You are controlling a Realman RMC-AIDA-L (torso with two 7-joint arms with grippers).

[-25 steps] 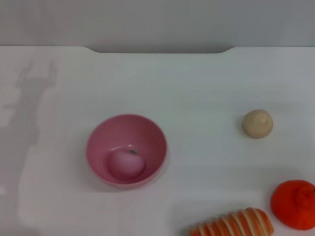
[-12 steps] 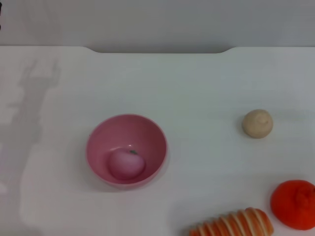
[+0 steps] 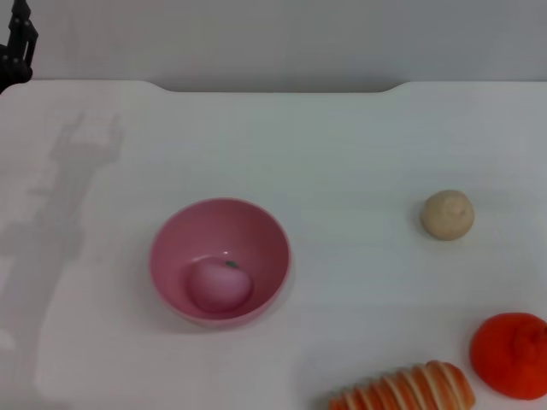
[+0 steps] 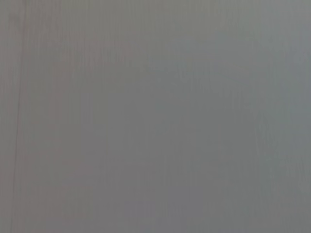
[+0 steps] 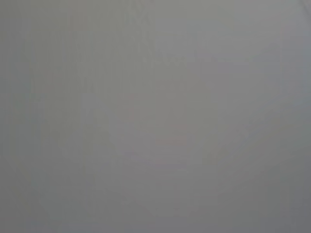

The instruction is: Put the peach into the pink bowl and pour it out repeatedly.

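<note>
Head view showed the peach resting in the pink bowl, ready for pouring (my left pincer was part open).

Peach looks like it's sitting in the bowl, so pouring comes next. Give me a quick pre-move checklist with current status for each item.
1. Peach inside the pink bowl: ok.
2. Bowl upright on the table: ok.
3. Room to pour: the beige ball, orange fruit and striped bread lie well to the bowl's right, bare table on its left: ok.
4. Left hand near the bowl: not ok, it sits at the table's far left corner.
5. Left hand open: partly.
6. Right hand position: cannot tell, not in view.
</note>
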